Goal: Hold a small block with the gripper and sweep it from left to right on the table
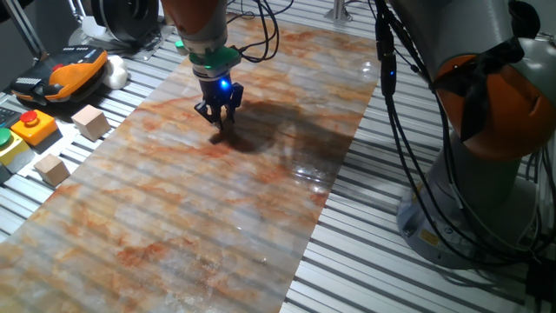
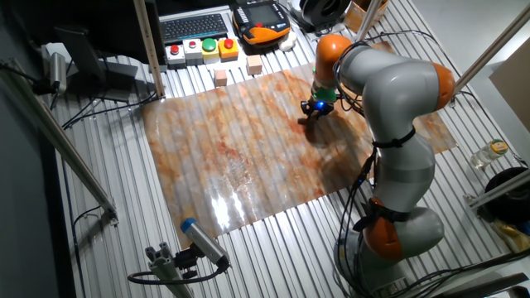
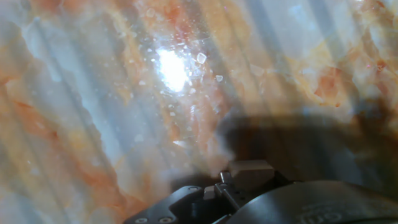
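Observation:
My gripper (image 1: 219, 122) stands upright with its fingertips down on the marbled orange, brown and grey sheet (image 1: 174, 217) that covers the table's ribbed metal slats (image 1: 382, 217). It is over the sheet's far part, also in the other fixed view (image 2: 313, 113). In the hand view the small block (image 3: 252, 172), a tiny tan cube, sits at the fingertips just above the dark hand body, and the jaws look closed on it. In both fixed views the block is too small to make out between the fingers.
Two larger pale wooden cubes (image 1: 90, 122) (image 1: 52, 169) lie on the slats beside the sheet's left edge. A button box (image 1: 33, 127) and an orange teach pendant (image 1: 69, 69) sit beyond them. The arm's base (image 1: 478, 191) and hanging cables (image 1: 391, 104) stand to the right.

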Tool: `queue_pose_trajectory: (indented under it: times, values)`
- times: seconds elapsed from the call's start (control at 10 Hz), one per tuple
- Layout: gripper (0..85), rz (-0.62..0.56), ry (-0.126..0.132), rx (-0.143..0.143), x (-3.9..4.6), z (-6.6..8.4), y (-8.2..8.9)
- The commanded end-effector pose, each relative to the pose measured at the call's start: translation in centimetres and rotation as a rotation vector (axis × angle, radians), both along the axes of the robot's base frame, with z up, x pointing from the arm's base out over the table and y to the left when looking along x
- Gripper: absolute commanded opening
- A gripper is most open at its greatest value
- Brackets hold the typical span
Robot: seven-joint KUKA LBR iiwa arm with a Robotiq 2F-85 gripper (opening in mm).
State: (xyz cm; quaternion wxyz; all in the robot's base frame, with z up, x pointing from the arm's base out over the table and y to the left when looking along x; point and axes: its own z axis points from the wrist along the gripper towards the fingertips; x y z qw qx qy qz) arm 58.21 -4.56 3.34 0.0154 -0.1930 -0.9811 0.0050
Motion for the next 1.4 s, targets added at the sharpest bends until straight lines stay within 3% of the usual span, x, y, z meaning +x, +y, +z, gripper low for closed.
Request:
queue_pose_trajectory:
  times: [0.0,1.3]
  values:
    - [0.0,0.000,0.000,0.001,0.02,0.0,0.1]
    - [0.0,-0.012,0.001,-0.005,0.35,-0.1,1.2]
